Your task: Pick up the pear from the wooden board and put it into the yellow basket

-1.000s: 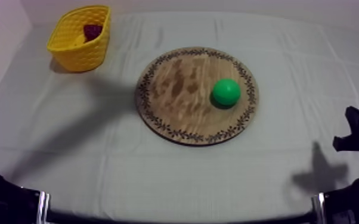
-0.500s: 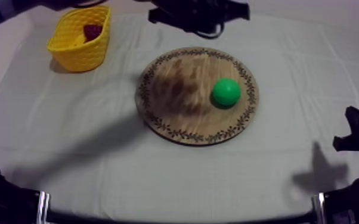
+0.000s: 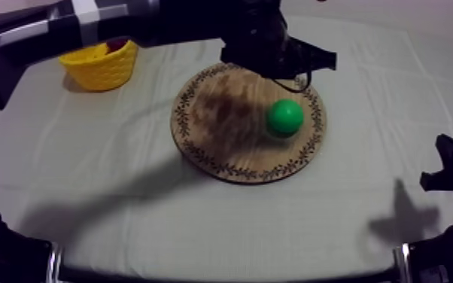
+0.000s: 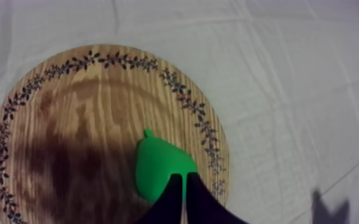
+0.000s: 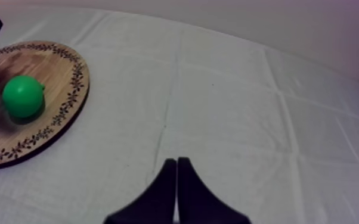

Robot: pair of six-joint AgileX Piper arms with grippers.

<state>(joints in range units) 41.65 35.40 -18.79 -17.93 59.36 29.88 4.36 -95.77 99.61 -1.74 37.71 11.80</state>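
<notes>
Pear point(image 3: 284, 117) was pictured lying on the board point(image 3: 222, 139), near its right rim and well apart from the basket point(image 3: 103, 69) at the far left of the cloth point(image 3: 86, 173). The left gripper point(image 4: 182, 177) was held just above the fruit, its fingers point(image 4: 173, 198) pressed together into a narrow wedge with nothing between them. The right gripper point(image 5: 176, 161) was parked low at its own side over bare cloth, likewise closed on nothing. The pear was judged to be a light, stiff plastic toy with a smooth, glossy skin, likely to roll on the flat wood or to slip out of a shallow pinch. A hold across its broad belly, below the tapered stem end, was thought safest, and the fingers would need to be spread wide before any descent was made.
</notes>
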